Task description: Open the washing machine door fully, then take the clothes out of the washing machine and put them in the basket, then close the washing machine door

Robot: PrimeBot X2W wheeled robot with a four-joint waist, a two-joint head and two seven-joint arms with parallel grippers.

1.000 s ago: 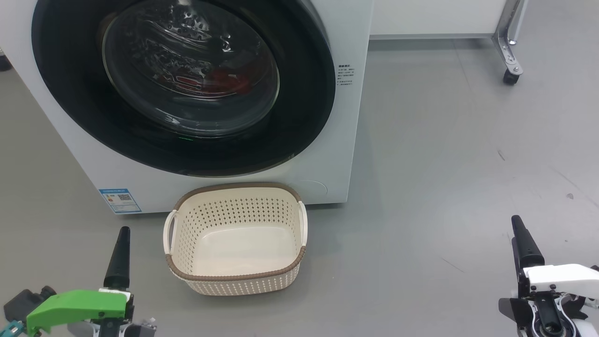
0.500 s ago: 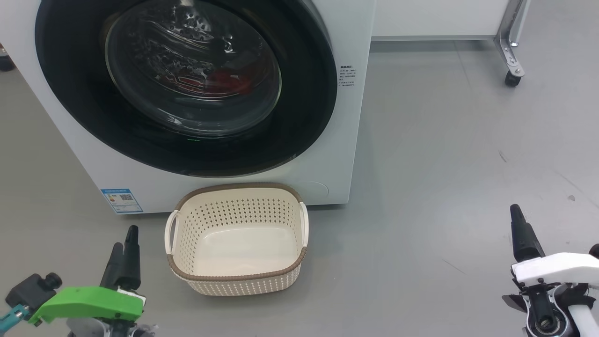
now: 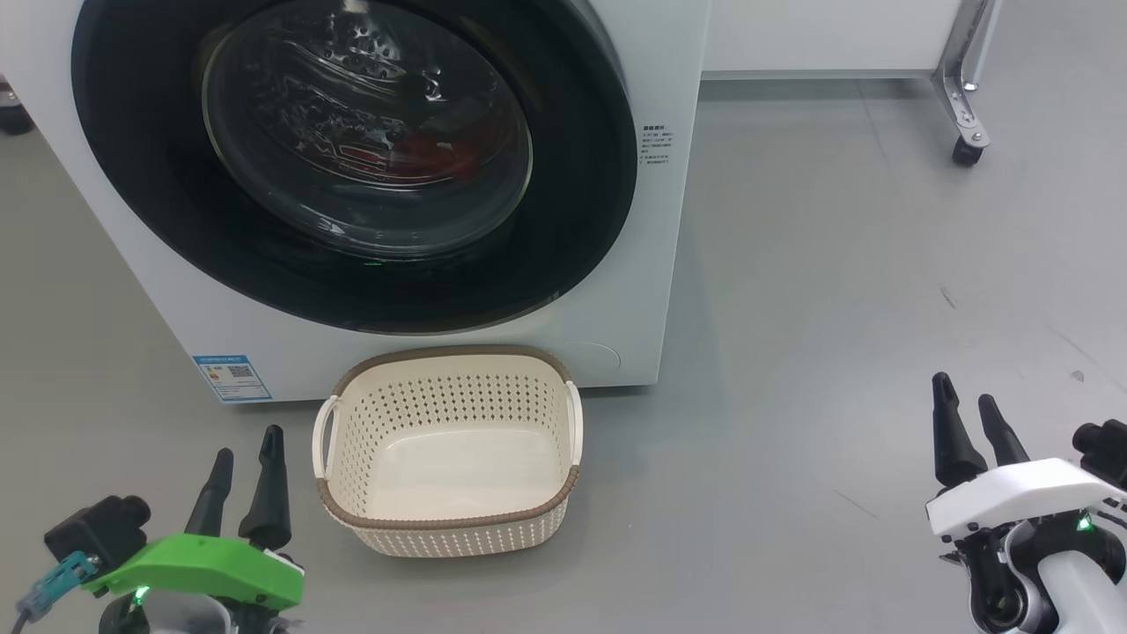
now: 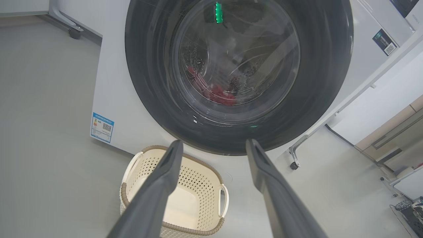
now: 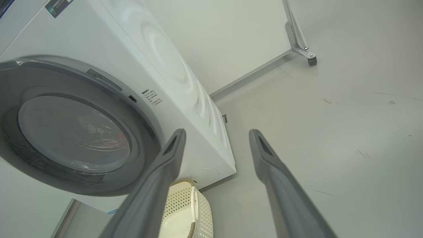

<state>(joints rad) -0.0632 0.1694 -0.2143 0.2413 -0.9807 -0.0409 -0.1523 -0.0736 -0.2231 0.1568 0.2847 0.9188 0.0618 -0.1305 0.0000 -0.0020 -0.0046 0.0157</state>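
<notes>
grey floor (image 3: 836,264) | washing machine door (image 3: 581,202) shut, red clothes (image 3: 440,154) behind glass, basket (image 3: 449,352) empty just below | left fingers (image 3: 268,493), right fingers (image 3: 949,440) spread, holding nothing | imo hook the rim edge, swing wide, mind the basket

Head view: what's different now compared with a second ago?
The left end effector and right end effector each rolled at the wrist: edge-on before, they now show both fingers side by side, and the right one crept slightly up the view. Nothing was grabbed or released; both are open. The door stays shut, the clothes stay behind it, and the basket stays empty.
</notes>
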